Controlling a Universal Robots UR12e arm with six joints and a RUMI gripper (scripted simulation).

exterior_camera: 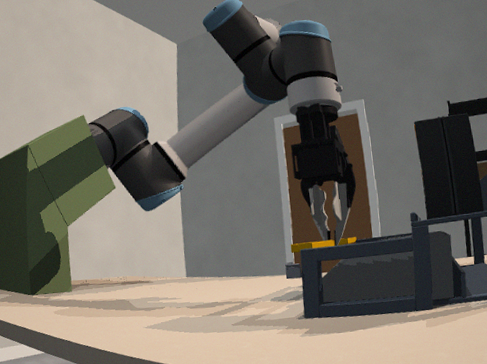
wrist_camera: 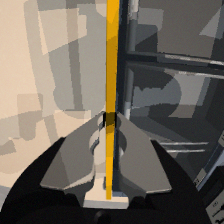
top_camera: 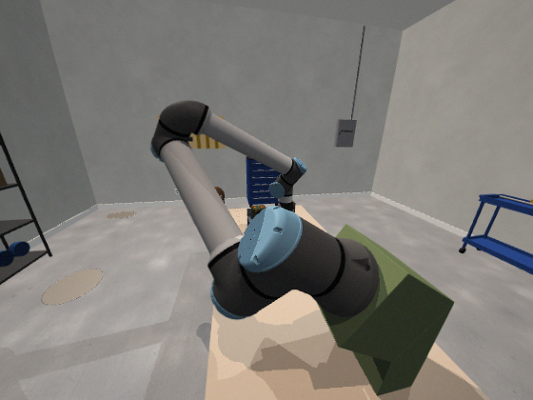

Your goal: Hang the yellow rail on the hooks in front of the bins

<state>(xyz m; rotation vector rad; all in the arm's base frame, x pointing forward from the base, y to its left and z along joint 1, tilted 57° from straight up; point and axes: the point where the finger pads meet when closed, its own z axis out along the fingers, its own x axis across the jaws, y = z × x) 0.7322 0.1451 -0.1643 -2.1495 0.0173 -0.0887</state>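
My gripper points straight down and is shut on the thin yellow rail. In the exterior view the rail lies level, just above the front top bar of the dark bin frame. In the wrist view the rail runs straight away from my fingers, along the left edge of the dark frame. The hooks and their end plates are not clear in any view. In the top view the arm hides the gripper and rail.
The green base block stands at the table's near end. A dark cabinet stands behind the bins. A blue cart and a black shelf stand on the floor away from the table.
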